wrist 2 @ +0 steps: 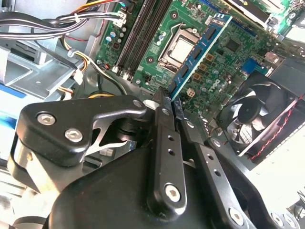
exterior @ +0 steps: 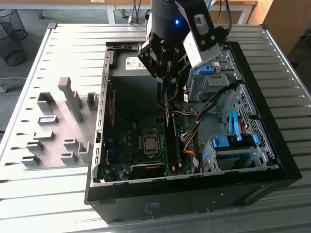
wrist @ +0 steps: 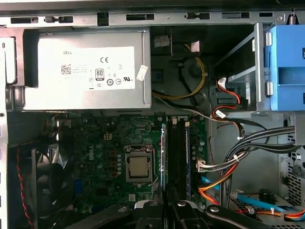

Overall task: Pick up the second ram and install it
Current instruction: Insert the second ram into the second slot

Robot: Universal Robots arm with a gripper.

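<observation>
our tool (wrist 2: pixel 167 102), closed on the second ram (wrist 2: pixel 198 55), holds it above the motherboard (wrist: pixel 114 143) memory slots (wrist: pixel 178 148); we judge any tilt could jam it.

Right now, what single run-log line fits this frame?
stage: RAM install | gripper: shut on second ram, inside open PC case | ram: edge-on above motherboard, by memory slots | seated: cannot tell

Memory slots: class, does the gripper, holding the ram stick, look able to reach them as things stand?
Probably yes. The gripper is shut on the second ram close by the memory slots; the cables lie off to one side, and nothing crosses the slots.
</observation>
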